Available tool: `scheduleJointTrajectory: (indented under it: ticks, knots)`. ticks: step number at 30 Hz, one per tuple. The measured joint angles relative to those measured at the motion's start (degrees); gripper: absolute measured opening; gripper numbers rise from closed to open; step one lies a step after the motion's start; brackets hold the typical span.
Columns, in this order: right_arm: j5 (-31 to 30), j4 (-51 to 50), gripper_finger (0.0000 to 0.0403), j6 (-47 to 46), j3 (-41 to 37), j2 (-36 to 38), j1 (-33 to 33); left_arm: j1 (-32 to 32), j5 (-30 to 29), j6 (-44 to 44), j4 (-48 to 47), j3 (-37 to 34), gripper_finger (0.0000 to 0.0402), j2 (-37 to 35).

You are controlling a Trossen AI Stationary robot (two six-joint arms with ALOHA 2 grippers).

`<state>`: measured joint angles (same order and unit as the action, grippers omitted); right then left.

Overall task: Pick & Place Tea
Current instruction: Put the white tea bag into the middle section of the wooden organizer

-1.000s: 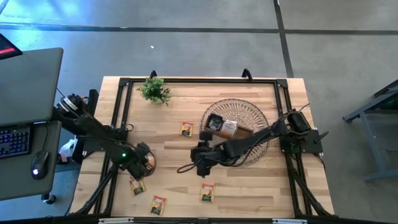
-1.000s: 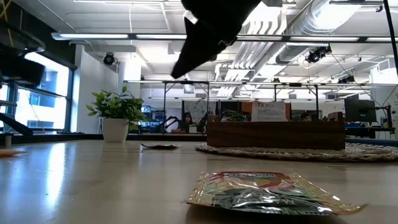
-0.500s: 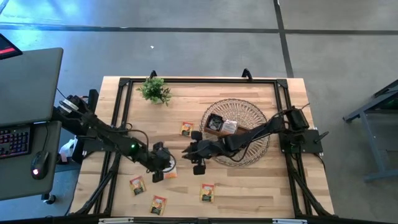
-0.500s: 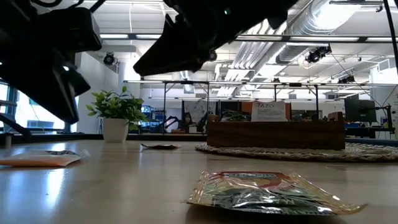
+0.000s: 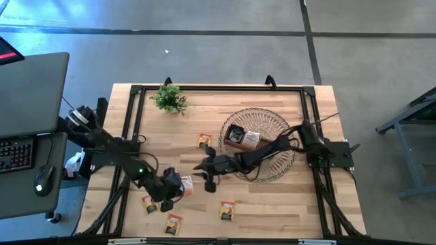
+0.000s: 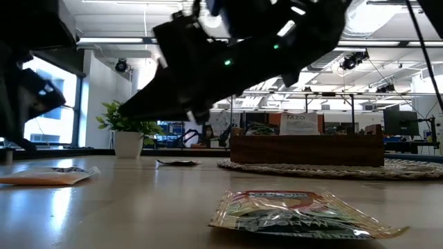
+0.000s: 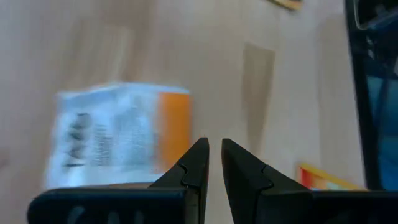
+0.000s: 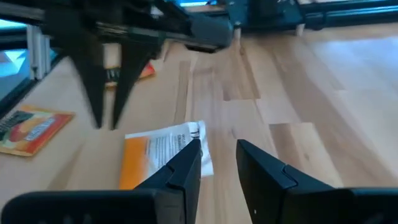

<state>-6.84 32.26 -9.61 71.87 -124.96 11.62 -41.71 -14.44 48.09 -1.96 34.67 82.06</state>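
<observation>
Lying between both grippers, white-orange tea packet (image 8: 163, 154); each pair of fingers slightly parted, empty.

Table (image 5: 286, 197) layout, seen from above. A plant (image 5: 169, 99) stands at the far left corner. A wicker basket (image 5: 272, 122) lies right of centre, holding a wooden tray (image 5: 244, 138). One tea packet (image 5: 204, 141) lies just left of the basket. Another packet (image 5: 185, 185) lies between the left gripper (image 5: 167, 197) and the right gripper (image 5: 202, 170). Three more packets (image 5: 227, 210) lie along the near edge.
</observation>
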Motion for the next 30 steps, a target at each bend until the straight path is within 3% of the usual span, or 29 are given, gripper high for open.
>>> scheduleJointTrajectory:
  ticks: [11,15,23,30]
  knots:
    - [1.06,-17.01,0.0099,-0.94,13.43,-7.77,-0.44,0.83,0.18,2.13,3.06,0.31,0.0044,9.05]
    - [1.76,-17.28,0.0099,-1.46,14.65,-9.14,-0.67,0.81,-0.86,1.28,2.97,0.25,0.0044,9.12]
    - [5.46,-16.60,0.0099,-13.60,13.91,-8.78,-2.85,0.84,-0.91,1.29,1.64,0.21,0.0044,9.18]
    - [5.57,-16.42,0.0099,-15.14,13.91,-8.77,-4.49,0.85,-0.80,1.56,1.17,0.14,0.0044,9.23]
